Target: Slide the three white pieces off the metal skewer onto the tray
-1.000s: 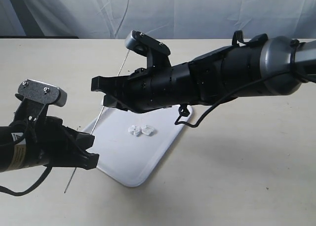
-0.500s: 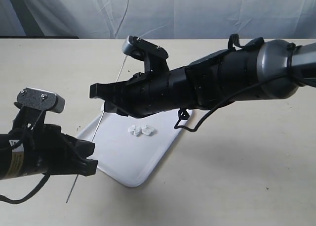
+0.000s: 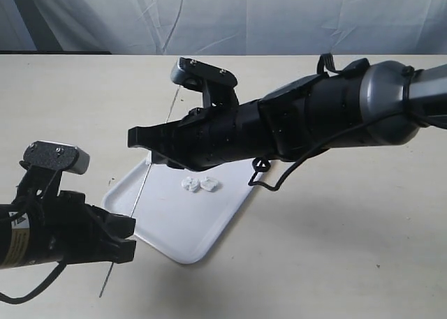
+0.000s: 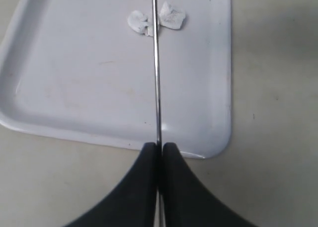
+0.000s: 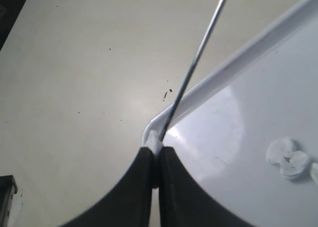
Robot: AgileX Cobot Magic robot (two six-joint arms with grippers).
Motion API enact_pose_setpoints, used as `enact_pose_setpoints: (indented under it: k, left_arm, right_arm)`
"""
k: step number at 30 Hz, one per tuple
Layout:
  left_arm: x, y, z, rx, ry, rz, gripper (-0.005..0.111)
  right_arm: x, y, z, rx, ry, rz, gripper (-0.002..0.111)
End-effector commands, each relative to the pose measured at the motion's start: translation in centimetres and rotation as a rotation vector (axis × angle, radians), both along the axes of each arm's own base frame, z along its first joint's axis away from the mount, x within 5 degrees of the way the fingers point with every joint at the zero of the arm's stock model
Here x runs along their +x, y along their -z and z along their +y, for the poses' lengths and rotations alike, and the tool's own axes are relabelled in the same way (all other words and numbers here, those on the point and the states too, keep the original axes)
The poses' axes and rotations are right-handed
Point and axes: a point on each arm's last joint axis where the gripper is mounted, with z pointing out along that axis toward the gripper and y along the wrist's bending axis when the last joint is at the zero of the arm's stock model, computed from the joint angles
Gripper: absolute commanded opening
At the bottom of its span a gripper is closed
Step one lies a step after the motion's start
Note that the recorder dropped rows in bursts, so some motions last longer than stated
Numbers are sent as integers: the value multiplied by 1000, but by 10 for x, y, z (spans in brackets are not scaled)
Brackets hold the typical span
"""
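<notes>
Closed left gripper [image 4: 159, 148] grips skewer [image 4: 156, 63] end; right gripper [image 5: 155, 153] pinches one white piece [image 5: 154, 141] on it; two pieces [image 4: 171, 16] lie on tray [image 4: 74, 83].

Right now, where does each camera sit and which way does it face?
Exterior: above the table, facing down at the tray; left gripper, right gripper show.
Left wrist: behind the left gripper, looking along the skewer.
Right wrist: behind the right gripper, facing the white piece it pinches.
All share skewer and tray.

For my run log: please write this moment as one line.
left gripper: shut on metal skewer | right gripper: pinching one white piece on skewer | tray: two white pieces
</notes>
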Motion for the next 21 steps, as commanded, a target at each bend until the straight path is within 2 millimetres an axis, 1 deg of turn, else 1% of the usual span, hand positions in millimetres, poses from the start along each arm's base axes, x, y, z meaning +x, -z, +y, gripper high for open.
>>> enact_pose_setpoints:
  k: [1,11,16,21]
  left_arm:
    - [-19,11,-2,-19,121,69,0]
    - [-24,14,-1,-35,128,98,0]
    - [-24,14,-1,-32,128,93,0]
    - [-21,12,-1,-44,121,62,0]
  right_arm:
    - [25,-14,-17,-53,213,-83,-1]
    - [32,-25,-14,-42,242,-120,-1]
    - [32,-25,-14,-41,242,-121,-1]
    - [29,-26,-10,-12,199,-104,-1]
